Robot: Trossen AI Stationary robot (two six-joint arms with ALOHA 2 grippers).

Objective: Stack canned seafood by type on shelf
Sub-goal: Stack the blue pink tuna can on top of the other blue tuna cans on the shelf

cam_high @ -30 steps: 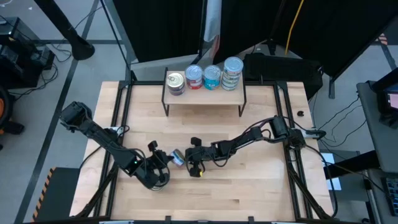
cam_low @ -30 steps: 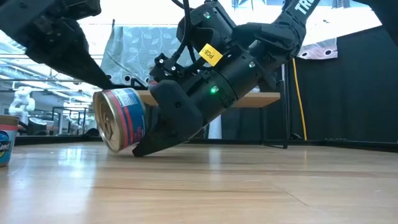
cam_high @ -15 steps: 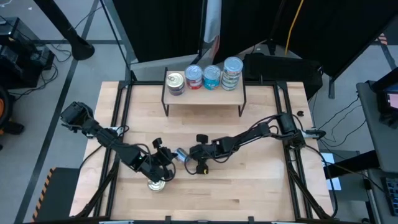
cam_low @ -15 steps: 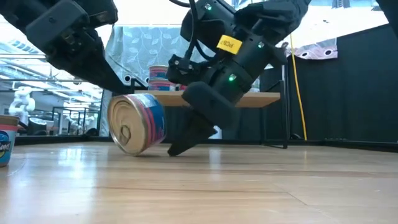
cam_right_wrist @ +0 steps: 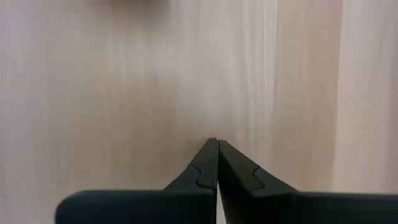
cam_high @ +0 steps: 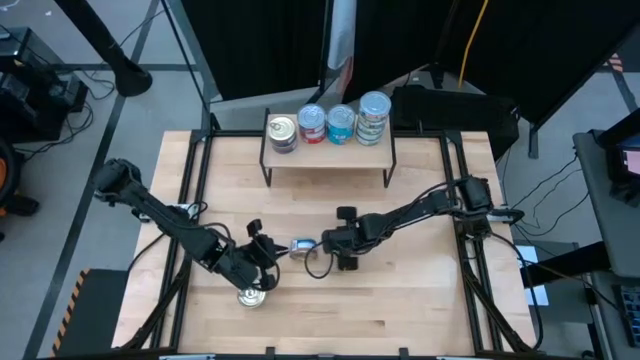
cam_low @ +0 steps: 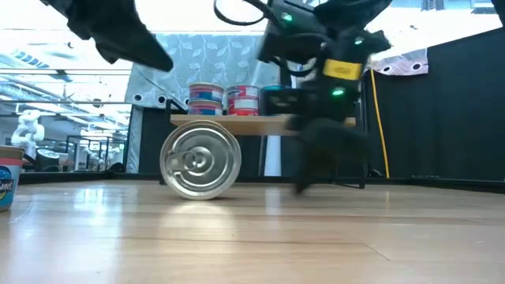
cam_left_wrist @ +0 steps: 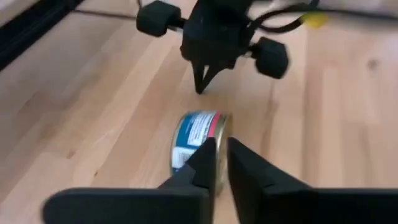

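Note:
A tin (cam_high: 300, 246) with a blue and red side stands on its edge on the table, its silver lid (cam_low: 200, 163) facing the near edge. My left gripper (cam_left_wrist: 222, 155) hovers just left of it, fingers all but shut, lifted above it in the low view. My right gripper (cam_high: 325, 244) is shut just right of the tin, its tips pointing down at the wood (cam_right_wrist: 217, 144); a gap shows between it and the tin (cam_left_wrist: 196, 140). The shelf (cam_high: 330, 150) at the far edge carries several tins or stacks of them (cam_high: 341, 123).
Another tin with a gold lid (cam_high: 252, 297) sits upright on the table near the left arm, close to the near edge; its blue-printed side shows in the low view (cam_low: 4, 177). Bare wood lies between the arms and the shelf legs (cam_low: 363, 150).
The tin has tipped from a slant onto its edge, turned its lid toward the near edge and shifted a little toward the table's right. My right gripper has drawn back toward the right, away from the tin. My left gripper has risen clear of it.

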